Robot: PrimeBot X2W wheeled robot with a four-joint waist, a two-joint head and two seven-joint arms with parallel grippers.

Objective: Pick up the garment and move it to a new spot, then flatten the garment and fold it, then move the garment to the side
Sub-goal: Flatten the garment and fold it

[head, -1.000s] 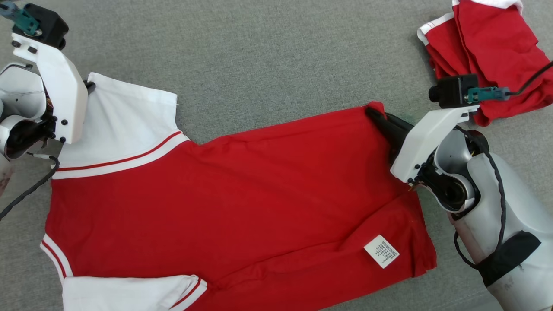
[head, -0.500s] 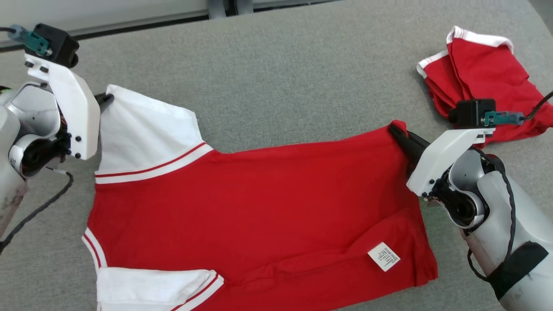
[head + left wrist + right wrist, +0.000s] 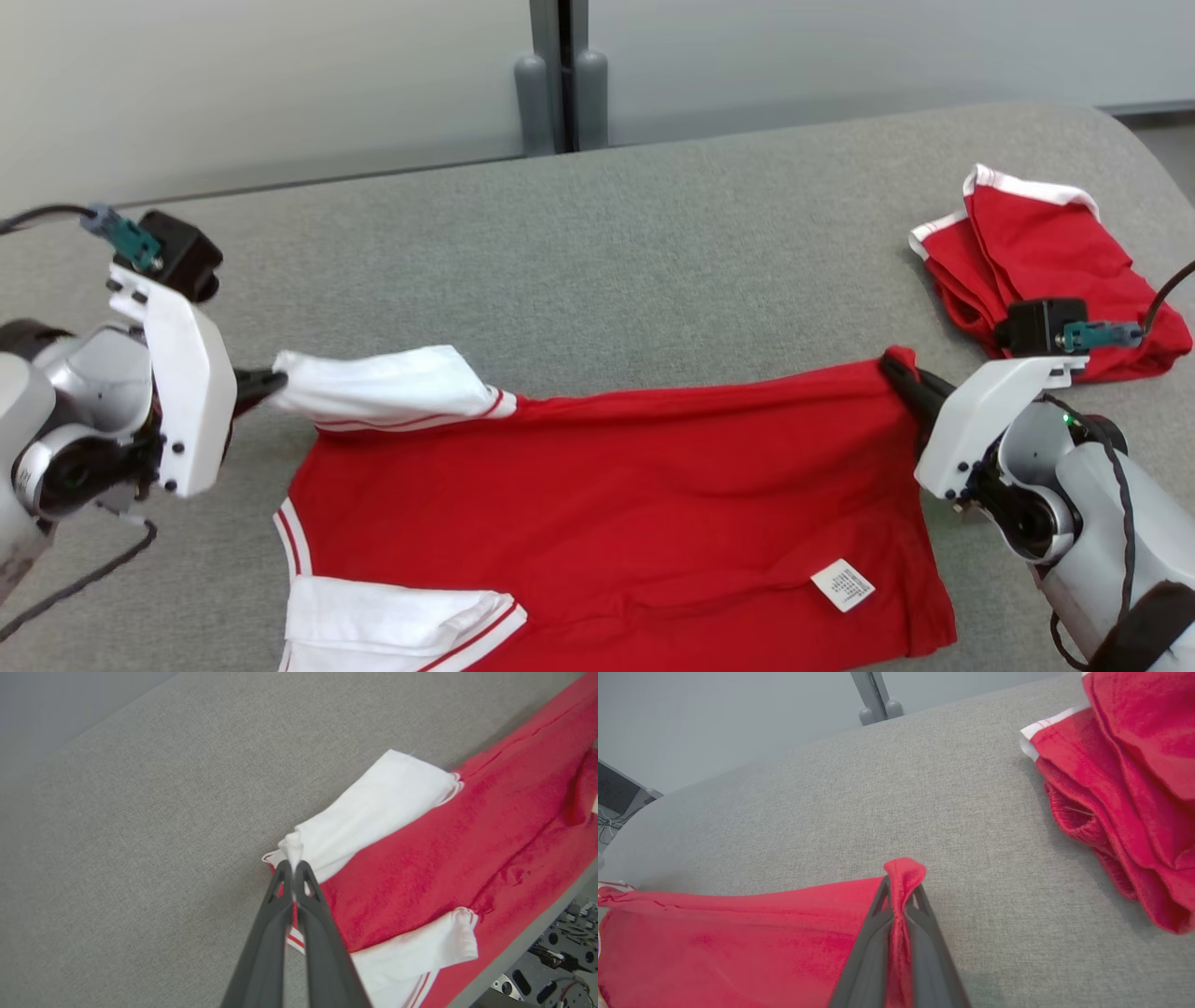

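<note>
Red garment (image 3: 738,942) corner pokes through right fingers (image 3: 867,954), wrist view.

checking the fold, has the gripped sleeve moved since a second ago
Yes, the gripped sleeve has been lifted and brought toward the other sleeve.

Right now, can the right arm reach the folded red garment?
Probably not yet: the right end effector is shut on the red shirt's corner; otherwise bare table leads to the folded garment.
</note>
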